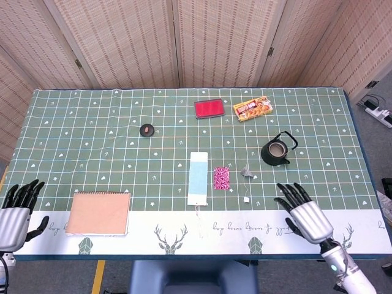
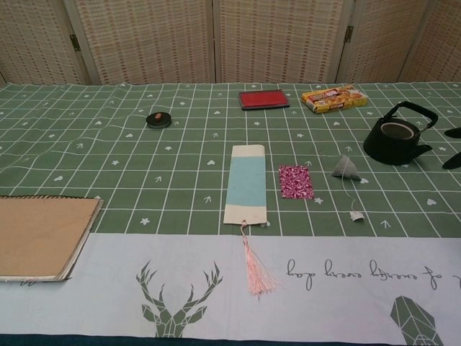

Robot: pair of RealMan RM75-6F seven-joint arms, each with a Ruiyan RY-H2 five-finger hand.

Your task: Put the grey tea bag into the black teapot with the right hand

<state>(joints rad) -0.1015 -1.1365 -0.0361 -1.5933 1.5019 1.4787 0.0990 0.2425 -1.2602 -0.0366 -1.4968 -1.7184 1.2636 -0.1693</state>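
Observation:
The grey tea bag (image 1: 246, 170) (image 2: 346, 169) is a small pyramid lying on the green cloth, its string running to a white tag (image 1: 246, 199) (image 2: 356, 215) nearer the front. The black teapot (image 1: 276, 151) (image 2: 395, 138) stands lidless just right of it, handle raised. My right hand (image 1: 304, 214) hovers open over the front right of the table, fingers spread, below and right of the tea bag; only dark fingertips (image 2: 452, 160) show at the chest view's right edge. My left hand (image 1: 16, 208) rests open at the table's front left corner, holding nothing.
A blue-and-cream bookmark (image 1: 198, 180) with a tassel and a pink patterned packet (image 1: 222, 178) lie left of the tea bag. A brown notebook (image 1: 98, 213) sits front left. At the back are a red case (image 1: 209, 109), a snack packet (image 1: 252, 109) and a small black disc (image 1: 146, 129).

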